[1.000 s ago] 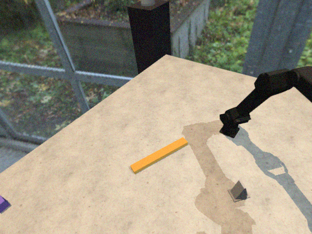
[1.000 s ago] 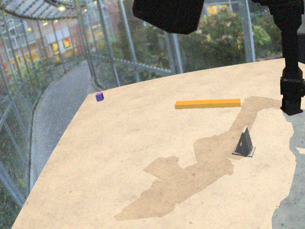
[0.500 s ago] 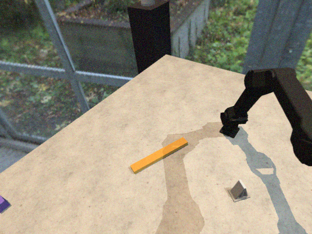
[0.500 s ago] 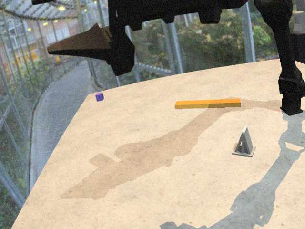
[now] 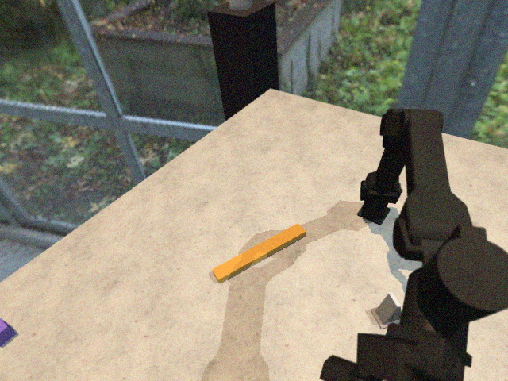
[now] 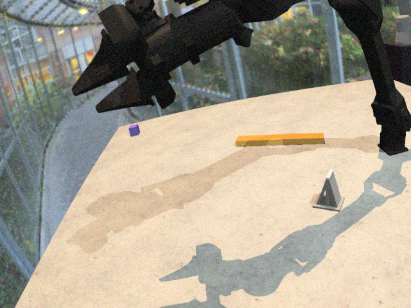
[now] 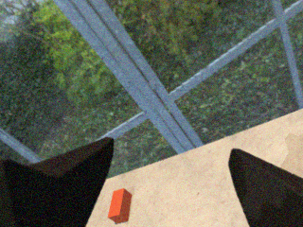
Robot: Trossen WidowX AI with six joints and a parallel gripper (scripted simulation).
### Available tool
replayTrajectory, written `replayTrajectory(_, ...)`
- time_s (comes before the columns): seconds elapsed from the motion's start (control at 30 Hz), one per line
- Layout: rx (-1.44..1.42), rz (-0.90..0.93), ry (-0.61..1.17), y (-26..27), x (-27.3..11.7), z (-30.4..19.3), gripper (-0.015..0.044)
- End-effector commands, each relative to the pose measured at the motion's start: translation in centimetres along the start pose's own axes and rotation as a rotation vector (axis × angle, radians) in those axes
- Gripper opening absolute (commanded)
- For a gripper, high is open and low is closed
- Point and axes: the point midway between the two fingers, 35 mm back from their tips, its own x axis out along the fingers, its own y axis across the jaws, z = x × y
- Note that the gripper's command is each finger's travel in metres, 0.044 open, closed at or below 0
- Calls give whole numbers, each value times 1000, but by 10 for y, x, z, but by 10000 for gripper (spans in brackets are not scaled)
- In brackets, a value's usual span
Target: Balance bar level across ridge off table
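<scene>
Top view: purple block (image 5: 5,332) cut off by left edge

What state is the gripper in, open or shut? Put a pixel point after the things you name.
Open: the gripper (image 6: 85,101) (image 7: 171,150) has its two fingers standing apart, nothing between them.

The black arm is bent at its joints and reaches out high over the table. Its gripper (image 6: 85,102) (image 7: 171,150) hangs in the air, tilted slightly downward, with the two tapered fingers (image 6: 122,94) parted and nothing between them.
</scene>
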Motion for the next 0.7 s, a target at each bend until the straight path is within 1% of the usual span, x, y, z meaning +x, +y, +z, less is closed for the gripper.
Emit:
replayTrajectory(0.0,-46,-80,34,-36,0,7,315)
replayTrajectory(0.33,-144,-281,139,-128,-7,20,315)
replayTrajectory(0.67,-214,-462,282,-215,-32,26,315)
